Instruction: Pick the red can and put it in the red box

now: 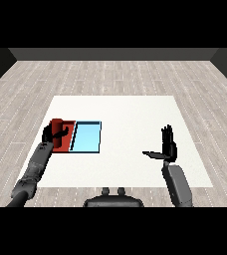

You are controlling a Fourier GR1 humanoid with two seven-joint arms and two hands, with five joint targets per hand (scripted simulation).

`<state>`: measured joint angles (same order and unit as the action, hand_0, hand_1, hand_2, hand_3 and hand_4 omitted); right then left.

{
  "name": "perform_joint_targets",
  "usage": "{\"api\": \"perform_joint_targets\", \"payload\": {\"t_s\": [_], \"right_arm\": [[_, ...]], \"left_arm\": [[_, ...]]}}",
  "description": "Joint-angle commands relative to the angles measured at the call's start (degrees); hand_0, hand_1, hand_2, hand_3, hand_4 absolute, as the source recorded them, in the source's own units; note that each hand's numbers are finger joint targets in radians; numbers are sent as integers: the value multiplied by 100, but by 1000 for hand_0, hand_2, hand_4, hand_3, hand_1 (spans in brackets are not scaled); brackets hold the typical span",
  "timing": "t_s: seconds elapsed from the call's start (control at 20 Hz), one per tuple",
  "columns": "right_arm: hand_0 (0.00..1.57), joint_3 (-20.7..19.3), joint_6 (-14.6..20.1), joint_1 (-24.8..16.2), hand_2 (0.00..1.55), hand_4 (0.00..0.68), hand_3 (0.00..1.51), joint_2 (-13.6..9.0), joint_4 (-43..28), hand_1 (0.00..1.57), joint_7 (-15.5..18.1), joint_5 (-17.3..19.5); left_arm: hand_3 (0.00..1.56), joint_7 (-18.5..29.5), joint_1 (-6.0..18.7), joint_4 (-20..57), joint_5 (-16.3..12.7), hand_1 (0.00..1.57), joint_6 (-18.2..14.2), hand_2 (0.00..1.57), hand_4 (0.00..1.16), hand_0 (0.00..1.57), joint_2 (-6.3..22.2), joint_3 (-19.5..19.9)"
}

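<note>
The red can [56,124] stands upright over the far left part of the red tray [65,141], at the table's left. My left hand [53,133] is curled round the can from the left, its thumb across the can's front. Whether the can rests on the tray floor or hangs just above it cannot be told. My right hand [167,145] is held upright over the table's right side, fingers straight and thumb stretched to the left, holding nothing.
A light blue tray [87,137] lies right beside the red tray, touching its right edge. The white table [125,114] stretches between the trays and my right hand. Its left edge runs close to my left forearm.
</note>
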<state>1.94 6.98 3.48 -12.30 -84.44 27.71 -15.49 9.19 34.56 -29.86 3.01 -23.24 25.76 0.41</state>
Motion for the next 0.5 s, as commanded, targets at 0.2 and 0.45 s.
{"api": "perform_joint_targets", "payload": {"t_s": [0.2,0.45], "right_arm": [[0,-85,-24,-307,0,0,0,-92,-455,0,212,64],[0,-83,-78,-149,0,0,0,-124,-237,0,352,185]], "left_arm": [[0,-34,462,1946,470,534,-235,615,664,534,94,-6],[0,-152,667,2274,66,1128,-15,1094,525,1128,-69,441]]}}
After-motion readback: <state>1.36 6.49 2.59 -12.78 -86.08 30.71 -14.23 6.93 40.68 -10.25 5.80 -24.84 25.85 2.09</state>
